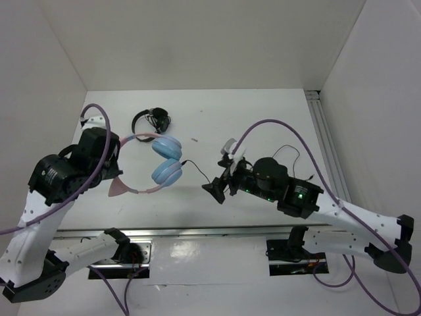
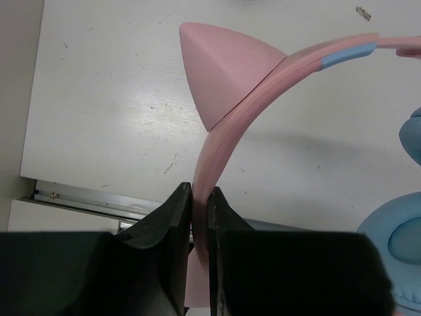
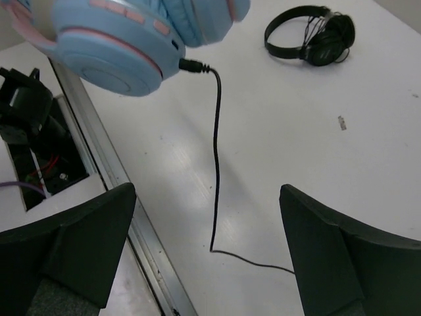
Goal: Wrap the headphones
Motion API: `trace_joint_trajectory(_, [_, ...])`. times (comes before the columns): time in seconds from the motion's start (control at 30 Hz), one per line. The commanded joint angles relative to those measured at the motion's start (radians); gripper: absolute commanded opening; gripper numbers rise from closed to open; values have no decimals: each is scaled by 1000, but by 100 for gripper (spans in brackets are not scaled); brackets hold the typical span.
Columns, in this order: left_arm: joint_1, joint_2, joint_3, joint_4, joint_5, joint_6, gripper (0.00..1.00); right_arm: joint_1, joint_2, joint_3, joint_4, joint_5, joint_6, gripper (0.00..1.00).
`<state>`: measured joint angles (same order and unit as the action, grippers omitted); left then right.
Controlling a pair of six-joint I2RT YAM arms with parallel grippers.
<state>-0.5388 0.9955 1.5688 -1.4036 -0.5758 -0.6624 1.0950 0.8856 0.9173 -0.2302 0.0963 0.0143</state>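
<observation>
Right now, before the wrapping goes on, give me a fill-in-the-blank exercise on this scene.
1. The left end effector is shut on the ____ headband of the headphones.
2. The right end effector is ____, with the thin black cable showing between its fingers in the wrist view.
3. The cable's plug enters an ear cup coloured light ____.
4. The smaller headphones, farther back on the table, are all ____.

Missing words: pink; open; blue; black.
</observation>
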Motion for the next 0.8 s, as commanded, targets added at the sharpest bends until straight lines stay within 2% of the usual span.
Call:
trace_joint_trajectory(0.0, [29, -21, 72, 45, 62, 35, 0, -1, 73, -14, 123, -81, -36, 96])
trace_joint_trajectory(0.13, [39, -30, 92, 45, 93, 44, 0, -1, 92, -78, 218, -32, -36, 96])
trace_joint_trajectory(0.23, [39, -31, 92, 45, 93, 44, 0, -29, 137, -89, 270, -101, -25, 87])
trace_joint_trajectory(0.27, [39, -31, 92, 45, 93, 44, 0, -29, 150, -89, 282, -116, -25, 81])
trace_joint_trajectory(0.3, [48, -40, 92, 45, 93, 44, 0, -38, 160, -100, 295, -125, -25, 65])
trace_joint_trajectory(0.33, [48, -40, 92, 45, 93, 34, 0, -38, 173, -100, 322, -125, -25, 55])
trace_joint_trajectory(0.37, [48, -40, 102, 45, 93, 20, 0, -38, 193, -112, 336, -125, -13, 34])
trace_joint_trajectory(0.4, [48, -40, 102, 45, 93, 11, 0, -38, 193, -129, 353, -125, -1, 7])
trace_joint_trajectory(0.43, [48, -40, 126, 45, 112, 10, 0, -68, 205, -142, 397, -144, 10, 4])
trace_joint_trajectory(0.57, [48, -40, 167, 107, 209, -29, 0, -176, 182, -218, 509, -302, 73, 4])
trace_joint_trajectory(0.77, [48, -40, 194, 202, 336, -74, 0, -264, 95, -305, 592, -420, 101, 16])
